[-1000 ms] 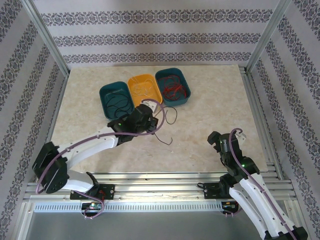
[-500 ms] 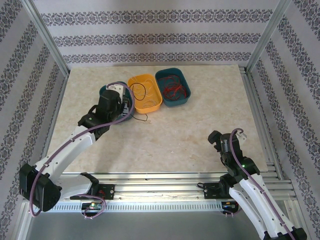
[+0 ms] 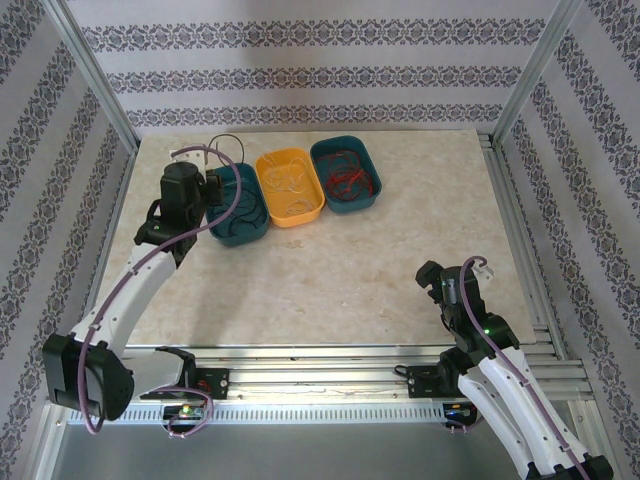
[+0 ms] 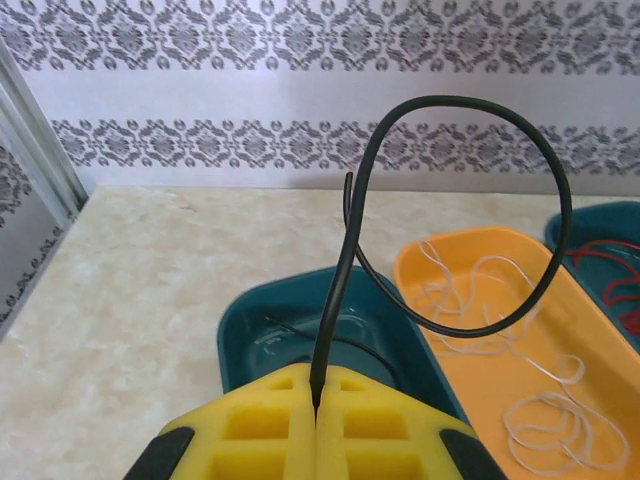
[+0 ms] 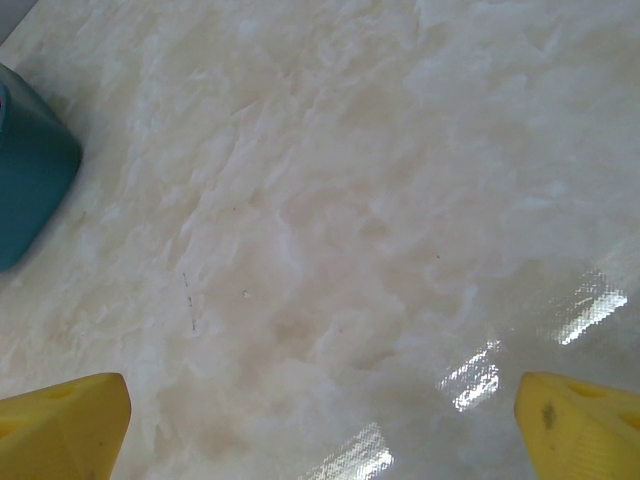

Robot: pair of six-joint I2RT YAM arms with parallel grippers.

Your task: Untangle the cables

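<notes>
Black cable (image 4: 465,105) is clamped in left pincer (image 4: 317,400), to be dropped into teal tray (image 4: 250,335) just ahead; right pincer (image 5: 320,430) is held apart.

A robot test cell in a lab, I'd say: damask-print panels (image 3: 300,75) at 12, 9 and 3 o'clock framed by bare aluminium posts (image 3: 93,80), slotted rails (image 3: 320,385) at 6 o'clock edging the marble-look tabletop (image 3: 400,250), two arms (image 3: 130,290) bolted there.

Shiny table (image 5: 330,200), smooth plastic trays (image 4: 232,345)
The stone-look top is glossy, with bright glints at 5 o'clock. The black cable (image 4: 333,300) looks like dull, smooth rubber.
</notes>
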